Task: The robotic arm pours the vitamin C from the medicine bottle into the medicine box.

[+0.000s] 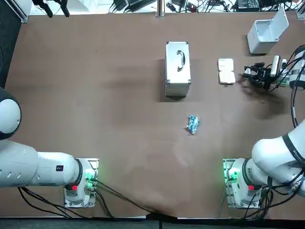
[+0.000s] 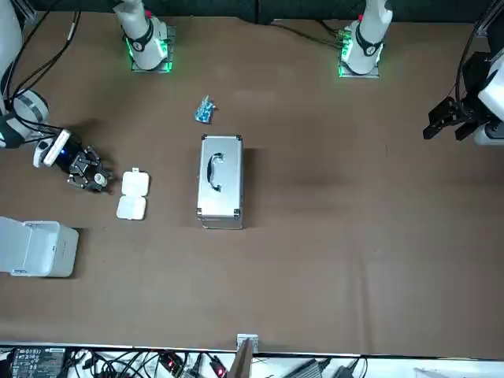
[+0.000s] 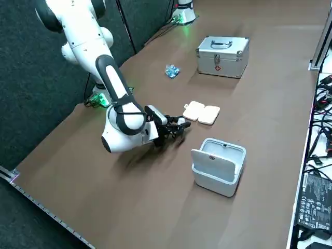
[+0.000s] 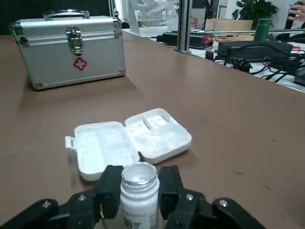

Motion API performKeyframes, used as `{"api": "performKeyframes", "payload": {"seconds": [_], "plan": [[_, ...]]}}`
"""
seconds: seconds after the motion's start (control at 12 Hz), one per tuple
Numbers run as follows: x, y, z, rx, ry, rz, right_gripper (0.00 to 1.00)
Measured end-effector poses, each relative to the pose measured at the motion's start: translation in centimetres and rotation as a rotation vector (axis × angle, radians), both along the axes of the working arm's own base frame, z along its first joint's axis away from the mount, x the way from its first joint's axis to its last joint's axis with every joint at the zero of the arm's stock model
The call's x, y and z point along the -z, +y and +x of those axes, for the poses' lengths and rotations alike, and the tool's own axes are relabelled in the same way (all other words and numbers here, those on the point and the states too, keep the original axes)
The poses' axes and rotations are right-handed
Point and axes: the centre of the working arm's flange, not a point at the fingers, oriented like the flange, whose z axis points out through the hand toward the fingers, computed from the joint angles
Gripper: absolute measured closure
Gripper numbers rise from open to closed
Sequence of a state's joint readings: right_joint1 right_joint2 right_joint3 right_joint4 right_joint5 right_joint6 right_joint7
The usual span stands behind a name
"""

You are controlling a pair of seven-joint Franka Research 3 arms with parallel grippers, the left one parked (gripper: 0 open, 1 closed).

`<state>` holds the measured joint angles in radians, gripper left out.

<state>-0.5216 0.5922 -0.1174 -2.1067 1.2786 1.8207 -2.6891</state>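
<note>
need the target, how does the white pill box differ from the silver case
The white pill box lies open and flat; the silver case is shut and latched. The pill box is plain white, the case metallic with a handle and red cross. The pill box is far lower than the case. Both sit on the table. The right tool, shut on the medicine bottle, faces the pill box.
</note>
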Motion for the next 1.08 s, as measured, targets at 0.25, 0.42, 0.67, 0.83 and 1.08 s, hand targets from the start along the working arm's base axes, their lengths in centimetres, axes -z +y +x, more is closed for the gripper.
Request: {"api": "performKeyframes", "payload": {"seconds": [0.25, 0.42, 0.67, 0.83, 1.08], "plan": [[0.2, -0.3, 0.9, 0.012, -0.014, 0.002, 0.57], [0.6, -0.4, 1.2, 0.025, -0.016, 0.009, 0.57], [1.7, -0.1, 1.3, 0.044, -0.007, 0.028, 0.57], [2.5, 0.0, 1.2, 0.055, -0.001, 0.039, 0.57], [2.8, 0.1, 1.4, 0.058, 0.0, 0.044, 0.56]]}}
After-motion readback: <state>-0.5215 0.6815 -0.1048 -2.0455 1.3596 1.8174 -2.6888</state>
